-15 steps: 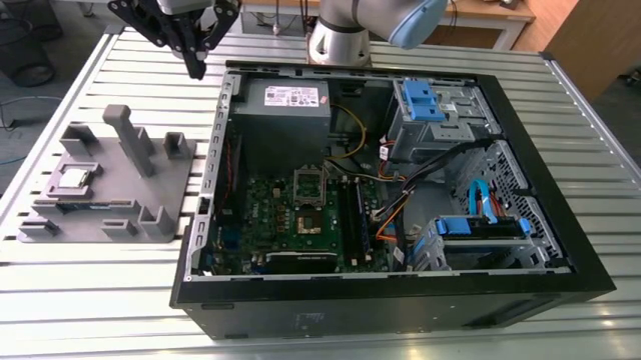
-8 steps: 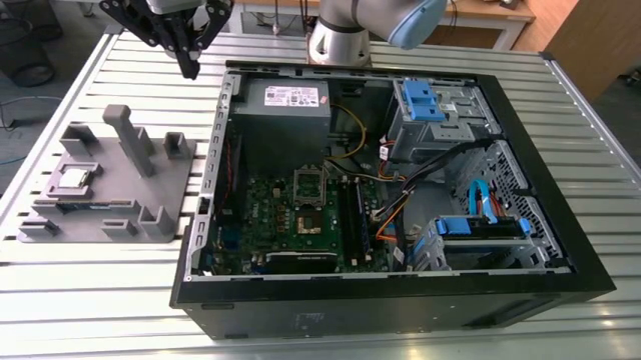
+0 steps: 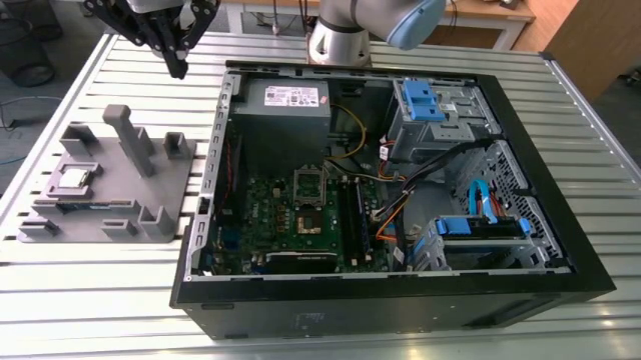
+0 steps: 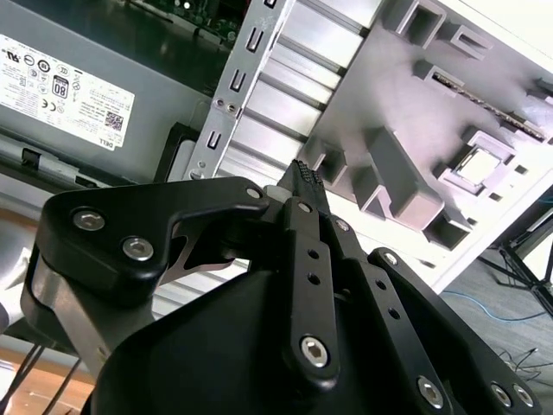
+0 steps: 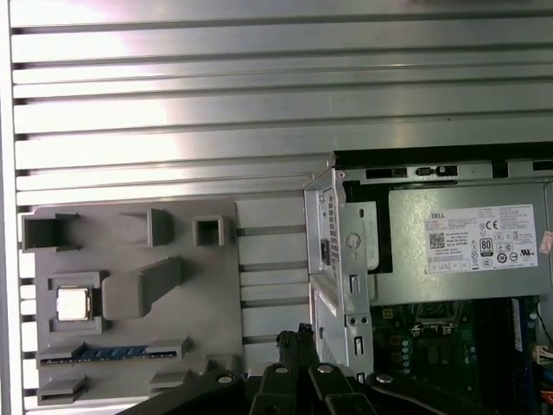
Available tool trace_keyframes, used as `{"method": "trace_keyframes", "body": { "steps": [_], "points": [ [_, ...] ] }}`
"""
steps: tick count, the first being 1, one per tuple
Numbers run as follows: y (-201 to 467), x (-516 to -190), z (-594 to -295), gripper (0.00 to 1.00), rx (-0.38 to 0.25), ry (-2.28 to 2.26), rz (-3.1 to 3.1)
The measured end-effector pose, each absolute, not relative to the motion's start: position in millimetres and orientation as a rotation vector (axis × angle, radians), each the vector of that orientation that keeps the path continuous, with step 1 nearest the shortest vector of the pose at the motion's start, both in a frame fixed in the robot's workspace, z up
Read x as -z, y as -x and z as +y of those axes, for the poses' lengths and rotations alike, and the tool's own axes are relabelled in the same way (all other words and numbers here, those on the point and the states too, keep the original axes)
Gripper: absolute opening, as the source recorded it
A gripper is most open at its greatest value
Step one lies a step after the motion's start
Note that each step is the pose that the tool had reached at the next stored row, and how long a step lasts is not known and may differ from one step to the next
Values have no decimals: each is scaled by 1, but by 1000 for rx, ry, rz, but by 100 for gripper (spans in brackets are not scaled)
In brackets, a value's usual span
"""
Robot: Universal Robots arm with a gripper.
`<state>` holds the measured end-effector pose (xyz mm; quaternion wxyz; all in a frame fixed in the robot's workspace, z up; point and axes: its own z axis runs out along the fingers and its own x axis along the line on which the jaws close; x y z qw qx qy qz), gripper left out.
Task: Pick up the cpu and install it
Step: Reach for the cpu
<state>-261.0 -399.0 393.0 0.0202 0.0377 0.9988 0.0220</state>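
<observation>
In the second wrist view, the black bolted metal gripper (image 4: 302,175) is seen with its ribbed fingertips pressed together, nothing pinched. Beyond it, the small square cpu (image 4: 478,164), flat and shiny silver-topped, is seated in a recess of the matt grey moulded plastic tray (image 4: 389,95), just beside the open black computer case (image 3: 401,304) on the slatted aluminium table (image 5: 259,104).

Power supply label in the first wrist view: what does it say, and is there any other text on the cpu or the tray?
power supply label: lines of print, a barcode and round marks, with DELL legible at the top and the fine print too small to read off reliably.
cpu: no print can be made out on its shiny top.
grey tray: no text or sign on it.
</observation>
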Motion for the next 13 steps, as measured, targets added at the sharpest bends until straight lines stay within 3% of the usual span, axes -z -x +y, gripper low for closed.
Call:
{"method": "trace_keyframes", "body": {
  "steps": [13],
  "points": [
    [278,-393,-399,11,-68,-117,3098]
  ]
}}
